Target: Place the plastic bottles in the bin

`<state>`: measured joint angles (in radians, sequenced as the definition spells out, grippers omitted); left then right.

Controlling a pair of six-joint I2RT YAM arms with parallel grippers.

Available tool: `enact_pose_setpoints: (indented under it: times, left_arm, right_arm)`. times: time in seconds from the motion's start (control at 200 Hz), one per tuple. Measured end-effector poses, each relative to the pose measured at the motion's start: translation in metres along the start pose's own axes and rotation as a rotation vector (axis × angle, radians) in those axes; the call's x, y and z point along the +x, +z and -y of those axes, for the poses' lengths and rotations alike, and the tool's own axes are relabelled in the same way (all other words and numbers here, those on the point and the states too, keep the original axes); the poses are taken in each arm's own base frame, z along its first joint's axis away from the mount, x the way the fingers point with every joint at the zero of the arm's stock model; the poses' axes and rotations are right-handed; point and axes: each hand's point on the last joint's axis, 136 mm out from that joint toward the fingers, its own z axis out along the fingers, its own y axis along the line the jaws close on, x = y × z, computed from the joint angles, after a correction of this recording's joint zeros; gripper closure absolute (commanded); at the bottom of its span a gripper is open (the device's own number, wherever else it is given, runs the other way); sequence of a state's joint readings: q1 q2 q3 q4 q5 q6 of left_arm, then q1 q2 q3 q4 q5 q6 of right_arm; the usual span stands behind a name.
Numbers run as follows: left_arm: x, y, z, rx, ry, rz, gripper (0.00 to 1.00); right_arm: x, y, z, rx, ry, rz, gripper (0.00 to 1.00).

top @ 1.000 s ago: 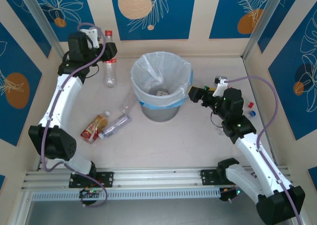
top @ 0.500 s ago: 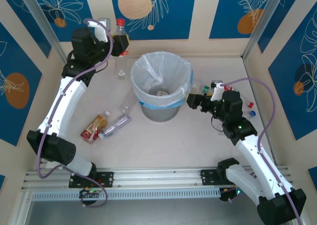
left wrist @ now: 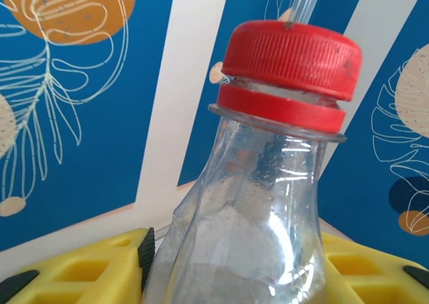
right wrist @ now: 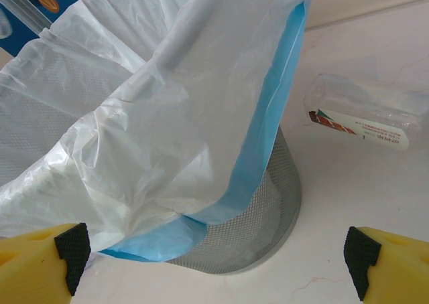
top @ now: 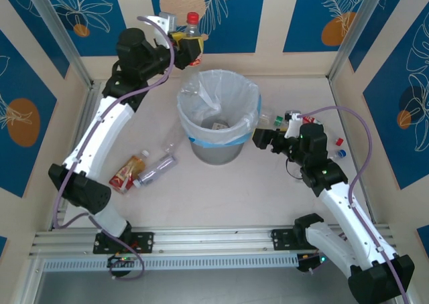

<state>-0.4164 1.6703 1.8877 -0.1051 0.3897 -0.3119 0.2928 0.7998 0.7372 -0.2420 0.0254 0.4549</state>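
Note:
My left gripper (top: 188, 44) is shut on a clear plastic bottle (left wrist: 268, 203) with a red cap (top: 193, 17), held upright in the air just behind the bin's far-left rim. The yellow fingers (left wrist: 74, 270) press its shoulders from both sides. The grey mesh bin (top: 216, 153) has a white bag with a blue edge (right wrist: 268, 136). My right gripper (top: 263, 135) stands open against the bin's right side, nothing between its pads. A green-capped bottle (top: 271, 120) lies just behind it, label up (right wrist: 365, 120). Two more bottles (top: 127, 171) (top: 155, 170) lie left of the bin.
Small red (top: 338, 142) and blue (top: 342, 153) caps sit by the right wall. Something small lies at the bottom of the bag (top: 218, 124). Patterned walls close in the table at the back and on both sides.
The left arm has lifted the red-capped bottle off the table and carried it right, toward the bin. The right gripper hardly moved and stayed at the bin's side.

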Motion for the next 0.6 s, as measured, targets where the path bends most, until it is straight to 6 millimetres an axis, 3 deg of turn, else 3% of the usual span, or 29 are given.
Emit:
enact_pose_setpoints:
  times: [0.245, 0.6]
  left_arm:
    - [0.042, 0.035, -0.007, 0.01, -0.016, -0.098, 0.48]
    - [0.089, 0.048, 0.016, 0.048, 0.042, -0.235, 0.47]
  right_arm:
    - [-0.004, -0.012, -0.001, 0.011, -0.006, 0.03, 0.0]
    - [0.004, -0.01, 0.006, 0.033, -0.001, 0.016, 0.0]
